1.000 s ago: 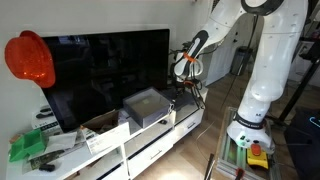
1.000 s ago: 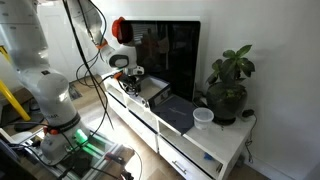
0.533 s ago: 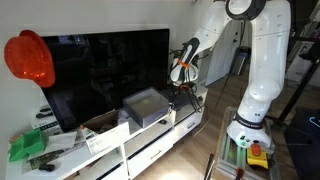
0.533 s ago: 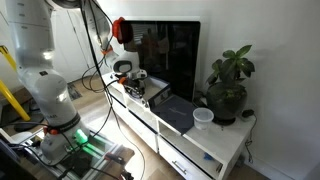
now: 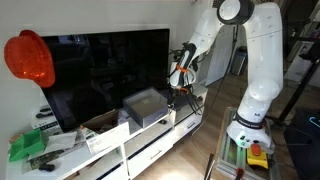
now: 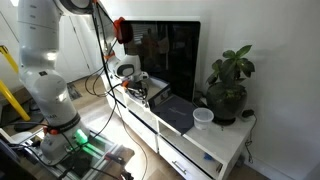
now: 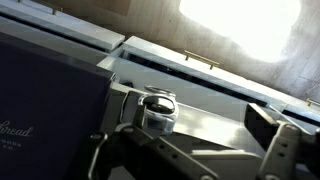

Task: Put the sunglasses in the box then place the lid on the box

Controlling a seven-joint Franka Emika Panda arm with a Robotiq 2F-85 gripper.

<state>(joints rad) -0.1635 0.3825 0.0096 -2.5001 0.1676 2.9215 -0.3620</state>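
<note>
My gripper hangs just above the front edge of the white TV stand, jaws pointing down. In the wrist view the gripper is open, its fingers wide apart. The sunglasses lie on the stand beside the left finger, with one shiny lens showing. The grey box stands beside the gripper in front of the TV. The dark lid lies flat past the box. A dark surface with pale lettering fills the left of the wrist view.
A black TV stands along the back of the stand. A brown cardboard box, a green object and a red cap sit at one end. A white cup and a potted plant are beyond the lid.
The gripper has come down toward the front edge of the stand and stayed open. The box, lid and sunglasses have not moved.
</note>
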